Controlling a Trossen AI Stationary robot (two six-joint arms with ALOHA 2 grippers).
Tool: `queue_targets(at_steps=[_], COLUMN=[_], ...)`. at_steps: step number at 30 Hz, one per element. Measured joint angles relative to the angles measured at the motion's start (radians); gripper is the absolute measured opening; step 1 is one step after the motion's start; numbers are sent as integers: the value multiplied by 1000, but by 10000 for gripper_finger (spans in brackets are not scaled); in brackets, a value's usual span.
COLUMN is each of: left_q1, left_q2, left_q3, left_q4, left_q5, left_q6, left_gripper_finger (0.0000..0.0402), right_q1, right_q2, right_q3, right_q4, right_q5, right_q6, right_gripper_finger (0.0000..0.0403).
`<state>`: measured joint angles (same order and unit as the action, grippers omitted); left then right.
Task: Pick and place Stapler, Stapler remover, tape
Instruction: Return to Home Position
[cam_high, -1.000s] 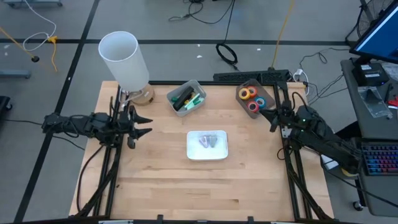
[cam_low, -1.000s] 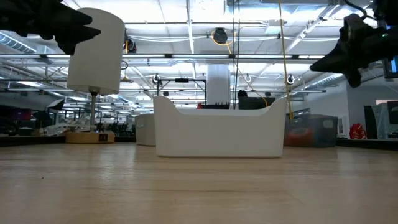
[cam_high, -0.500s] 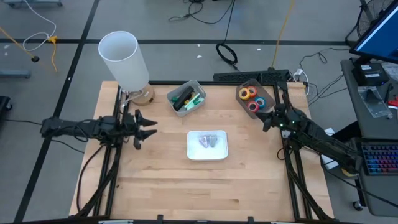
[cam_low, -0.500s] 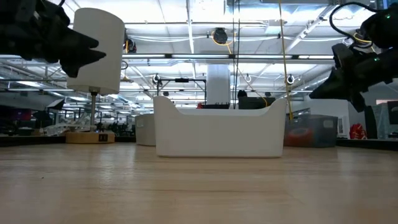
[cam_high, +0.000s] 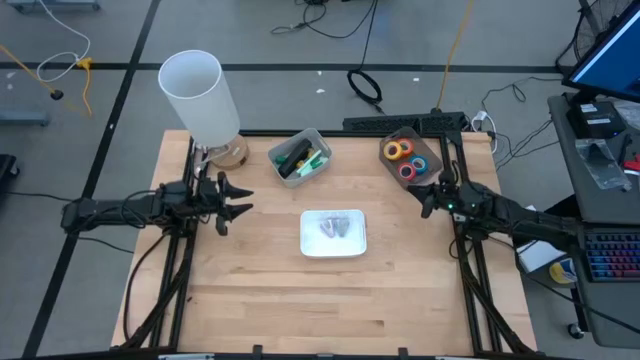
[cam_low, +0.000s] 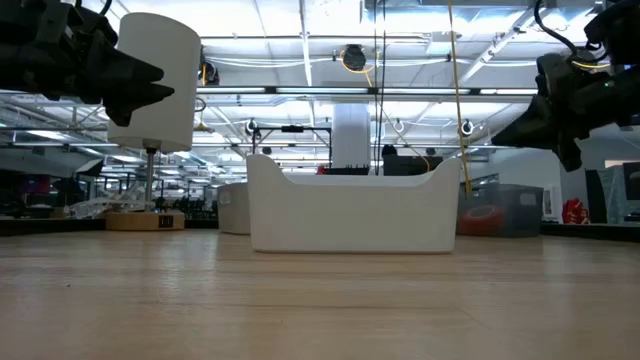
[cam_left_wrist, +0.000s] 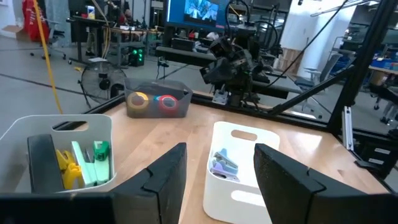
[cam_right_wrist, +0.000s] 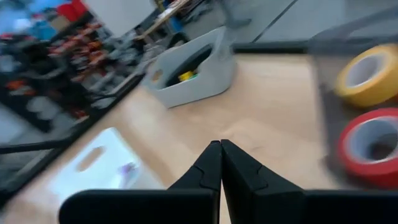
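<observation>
**benchrat:** So, is there anything left to grab here, or is this just the retreat?

**arm_tinkerer:** Just the retreat, I reckon. The tape rolls (cam_high: 404, 157) all sit in the grey bin (cam_left_wrist: 155, 114), back and to the right of the white tray (cam_high: 304, 235). It looks like four of them, though they crowd together from above. The right hand (cam_high: 427, 200) hangs to the right of the tray, fingers pressed together with nothing between them. The left hand (cam_high: 235, 202) is out to the tray's left, fingers apart, and it's empty too.

**benchrat:** What would you watch for?

**arm_tinkerer:** Clearance, mostly. The right hand is nearer trouble, because the bin sits just behind it. I'd draw it straight away from the tray rather than swing it toward the bin's rim. For the left, the white cylinder (cam_high: 200, 95) stands back-left of the tray, so pull that one level and outward. Both hands show high above the surface in the low view, so there's no reason to dip. Go slow, no wrist flourishes.
</observation>
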<state>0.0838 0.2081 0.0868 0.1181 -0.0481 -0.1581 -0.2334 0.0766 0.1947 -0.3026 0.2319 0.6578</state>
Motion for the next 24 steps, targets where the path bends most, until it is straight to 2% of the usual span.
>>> queue_targets(at_steps=[2, 5, 8, 13, 16, 19, 24], left_q1=[20, 52, 89, 149, 178, 196, 206], left_q2=[0, 0, -2, -25, -44, -48, -47], left_q3=[0, 0, 0, 0, 0, 0, 0], left_q4=[5, 23, 34, 32, 23, 14, 14], left_q5=[28, 72, 117, 231, 258, 258, 273], left_q6=[6, 26, 34, 47, 52, 51, 52], left_gripper_finger=[186, 186, 186, 186, 186, 186, 186], right_q1=[25, 25, 16, 11, 12, 13, 13], right_q2=[1, 0, -2, -25, -54, -60, -60], right_q3=[0, 15, 61, 176, 163, 108, 25], right_q4=[-15, -24, -64, -239, -229, -133, 18], right_q5=[80, 125, 131, 130, 77, 48, -122], right_q6=[-31, -90, -125, -128, -124, -137, -169], right_gripper_finger=[0, 0, 0, 0, 0, 0, 0])
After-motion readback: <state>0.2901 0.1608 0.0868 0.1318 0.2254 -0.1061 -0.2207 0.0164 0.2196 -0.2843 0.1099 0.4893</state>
